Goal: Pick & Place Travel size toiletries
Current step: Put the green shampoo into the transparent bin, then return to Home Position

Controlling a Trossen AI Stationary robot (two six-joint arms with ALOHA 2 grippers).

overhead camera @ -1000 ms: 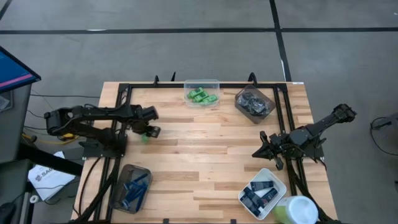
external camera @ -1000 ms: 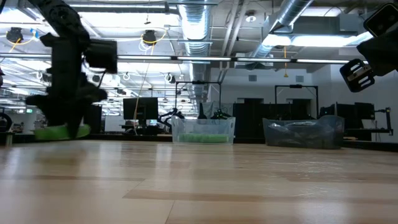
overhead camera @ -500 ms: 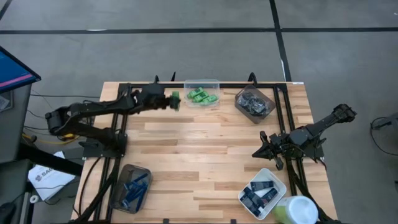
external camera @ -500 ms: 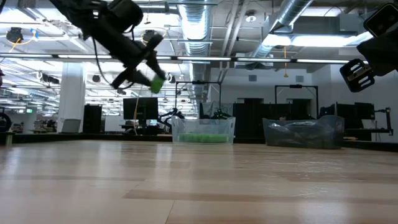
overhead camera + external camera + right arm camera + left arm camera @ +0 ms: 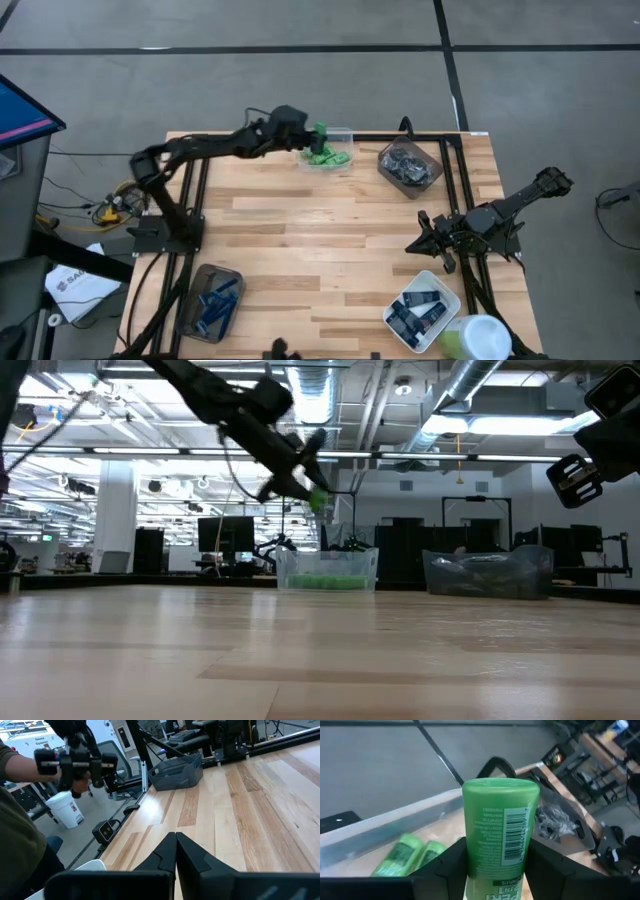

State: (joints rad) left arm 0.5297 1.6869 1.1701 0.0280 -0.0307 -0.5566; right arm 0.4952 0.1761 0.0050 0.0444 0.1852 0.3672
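Observation:
My left gripper holds a bright green mini bottle above the clear tub at the table's far edge; it also shows raised in the low view. Several more green bottles lie on the floor of that tub. My right gripper is shut and empty above the table's right side, its fingertips meeting in the right wrist view. My left gripper pinches the green bottle's body by its two sides between its two fingers. The bottle sticks out forward past the fingertips, its flat end away from the gripper. It is lifted clear, above the clear tub's middle.
A tub of dark greyish items stands at the far right. A white tray of navy tubes is at the near right, a grey tub of blue razors at the near left. A person's sleeve shows beyond the table.
My left gripper has risen from the table's left side and swung toward the far edge and the right, to above the clear tub. The green bottle has gone with it, lifted clear of the table, and stays in the fingers.

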